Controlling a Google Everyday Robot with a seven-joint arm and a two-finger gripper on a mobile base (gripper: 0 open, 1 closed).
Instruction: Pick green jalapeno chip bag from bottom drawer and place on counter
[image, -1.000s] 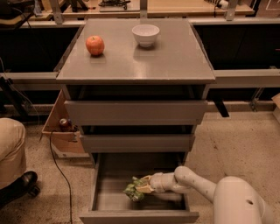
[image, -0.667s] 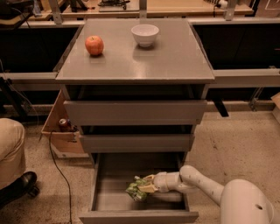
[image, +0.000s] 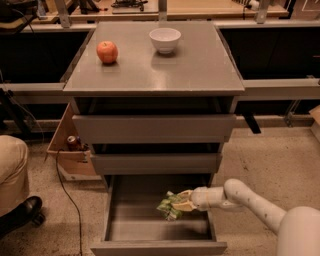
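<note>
We see the green jalapeno chip bag (image: 168, 206) inside the open bottom drawer (image: 145, 227), right of the middle of the drawer. Its right end sits between the jaws of the gripper (image: 181, 203), which look closed narrowly on it; the rest of the bag sticks out to the left of the fingertips, crumpled and tilted. The bag hangs above the drawer floor. The gripper reaches in from the right side of the drawer on the white arm (image: 245, 199), which slopes down toward the lower right corner. Above the drawer we see two shut grey drawers, and over them the counter (image: 200, 65). On the counter stand an apple (image: 107, 52) at the left and a white bowl (image: 165, 39) near the back, well apart from each other.
</note>
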